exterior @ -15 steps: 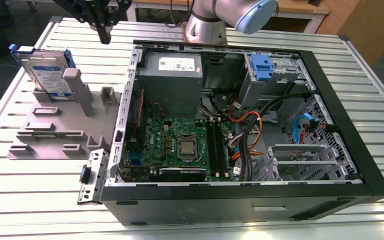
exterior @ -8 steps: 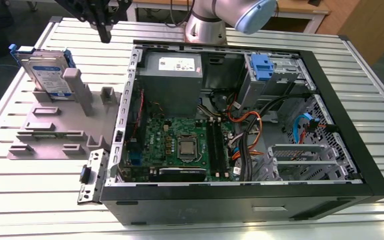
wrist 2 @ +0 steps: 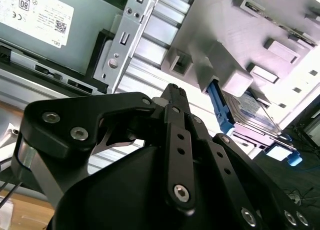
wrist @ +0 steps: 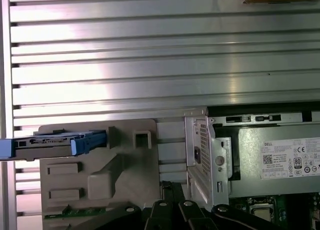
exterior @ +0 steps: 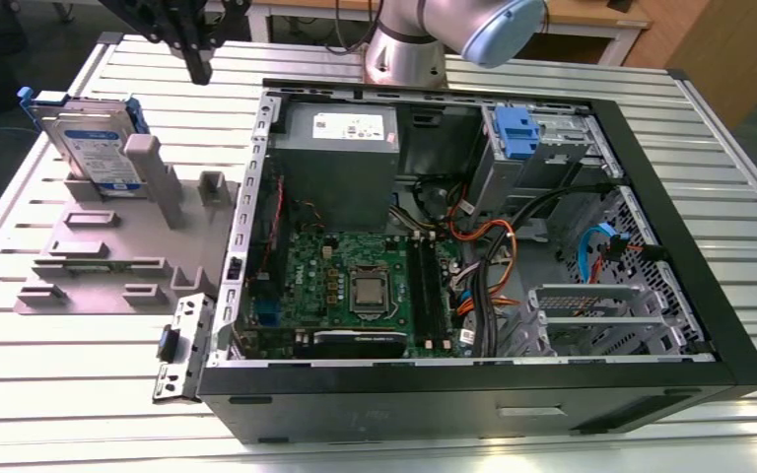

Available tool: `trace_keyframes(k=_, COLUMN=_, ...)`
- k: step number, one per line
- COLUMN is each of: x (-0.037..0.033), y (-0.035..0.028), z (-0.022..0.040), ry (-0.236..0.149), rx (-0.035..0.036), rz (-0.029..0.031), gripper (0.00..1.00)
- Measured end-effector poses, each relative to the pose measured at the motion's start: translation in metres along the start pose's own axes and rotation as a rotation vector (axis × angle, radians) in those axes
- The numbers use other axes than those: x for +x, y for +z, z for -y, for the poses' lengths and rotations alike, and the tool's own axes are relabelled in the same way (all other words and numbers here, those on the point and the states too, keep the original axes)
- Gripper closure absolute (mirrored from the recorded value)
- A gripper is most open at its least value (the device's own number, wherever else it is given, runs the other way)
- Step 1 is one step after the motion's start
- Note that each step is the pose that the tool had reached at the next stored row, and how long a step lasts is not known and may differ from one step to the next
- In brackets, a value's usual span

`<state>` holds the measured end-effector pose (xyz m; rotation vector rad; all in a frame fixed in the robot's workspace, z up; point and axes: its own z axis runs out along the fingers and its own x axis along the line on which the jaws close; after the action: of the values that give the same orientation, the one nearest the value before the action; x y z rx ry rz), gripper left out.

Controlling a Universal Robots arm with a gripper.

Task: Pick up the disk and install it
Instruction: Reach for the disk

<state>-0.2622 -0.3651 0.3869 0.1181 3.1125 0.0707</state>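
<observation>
While the ribbed metal table (exterior: 694, 128) carries an open computer case (exterior: 484, 379) on the exterior view's right, a grey holder (exterior: 90, 266) sits on its left. The disk (exterior: 96, 148) stands on edge in that holder's far slot, labelled face toward the near side, upper edge running left to right. The gripper (exterior: 198, 71) hangs closed on nothing, tips pointing down, so the disk lies below it and to its left in the exterior view.

Table (exterior: 76, 394): ribbed bare metal with a brushed sheen. Fixture (exterior: 90, 266): matt grey plastic. Disk (exterior: 90, 143): dull silver metal, paper label, glossy blue plastic rails. Gripper (exterior: 200, 74): smooth matt black. Computer case (exterior: 484, 394): matt black shell, bare steel inside.
</observation>
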Motion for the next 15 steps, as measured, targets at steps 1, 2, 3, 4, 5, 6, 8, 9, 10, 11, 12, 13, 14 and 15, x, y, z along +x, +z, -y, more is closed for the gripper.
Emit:
trace_keyframes(k=1, x=0.0021, y=0.0, z=0.0001, ry=0.0, rx=0.0, rz=0.0, gripper=0.89)
trace_keyframes(k=2, x=0.0039, y=0.0001, z=0.0002, ry=0.0, rx=-0.0001, rz=0.0001, gripper=0.89)
trace_keyframes(k=3, x=0.0054, y=0.0001, z=0.0003, ry=0.0, rx=0.0, rz=0.0001, gripper=0.89)
trace_keyframes(k=4, x=0.0066, y=0.0, z=0.0003, ry=0.001, rx=0.0, rz=0.0001, gripper=0.89)
trace_keyframes(k=5, x=0.0078, y=0.0, z=0.0002, ry=0.001, rx=0.0, rz=0.0001, gripper=0.89)
trace_keyframes(k=6, x=0.0087, y=-0.0001, z=0.0001, ry=0.001, rx=0.0001, rz=0.0, gripper=0.89)
trace_keyframes(k=8, x=0.0104, y=-0.0001, z=0.0, ry=0.002, rx=0.0001, rz=0.0001, gripper=0.89)
trace_keyframes(k=9, x=0.0113, y=-0.0001, z=0.0, ry=0.002, rx=0.0001, rz=0.0001, gripper=0.89)
trace_keyframes(k=10, x=0.0121, y=-0.0001, z=0.0, ry=0.002, rx=0.0, rz=0.0002, gripper=0.89)
trace_keyframes(k=11, x=0.0129, y=-0.0001, z=0.0, ry=0.002, rx=0.0001, rz=0.0001, gripper=0.89)
trace_keyframes(k=12, x=0.0139, y=-0.0001, z=0.0, ry=0.002, rx=0.0001, rz=0.0002, gripper=0.89)
trace_keyframes(k=13, x=0.0148, y=-0.0002, z=0.0, ry=0.003, rx=0.0001, rz=0.0001, gripper=0.89)
trace_keyframes(k=14, x=0.0157, y=-0.0002, z=0.0001, ry=0.003, rx=0.0001, rz=0.0001, gripper=0.89)
trace_keyframes(k=15, x=0.0167, y=-0.0003, z=0.0001, ry=0.003, rx=0.0001, rz=0.0001, gripper=0.89)
